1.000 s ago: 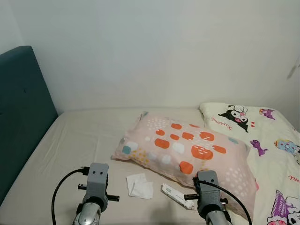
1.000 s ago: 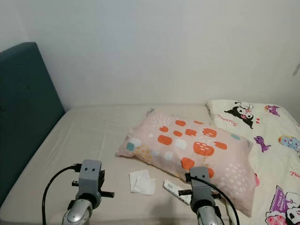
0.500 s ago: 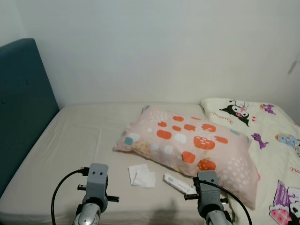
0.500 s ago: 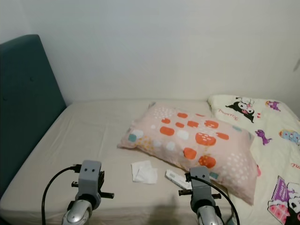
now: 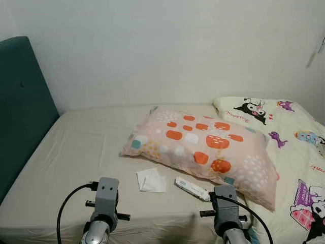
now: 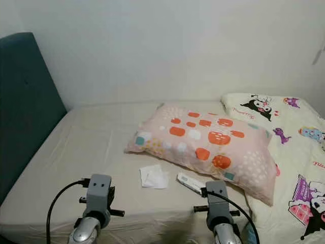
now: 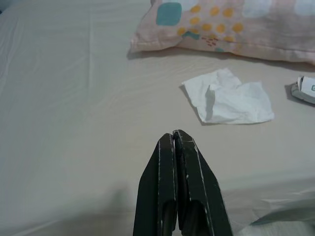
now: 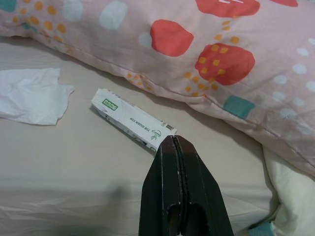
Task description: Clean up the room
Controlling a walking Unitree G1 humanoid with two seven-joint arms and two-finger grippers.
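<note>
Tissue: crumpled white paper tissue (image 7: 227, 96) lies on the beige-sheeted bed (image 5: 76, 152), near its front edge, just in front of the pillow.
Box: flat white cardboard box with green print (image 8: 133, 125) lies beside the tissue, toward the right edge, close to the pillow's front seam.
Pillow: pink cloth pillow with orange and white patches (image 5: 198, 147) rests mid-bed.
Blanket: cream cartoon-print blanket (image 5: 299, 152) covers the bed's right side.
Headboard: dark teal upholstered headboard (image 5: 20, 107) stands along the left edge.
Left gripper (image 7: 175, 137): fingers pressed together, empty, over the front edge, short of the tissue.
Right gripper (image 8: 175, 142): fingers closed, empty, tips just by the box's near end.
</note>
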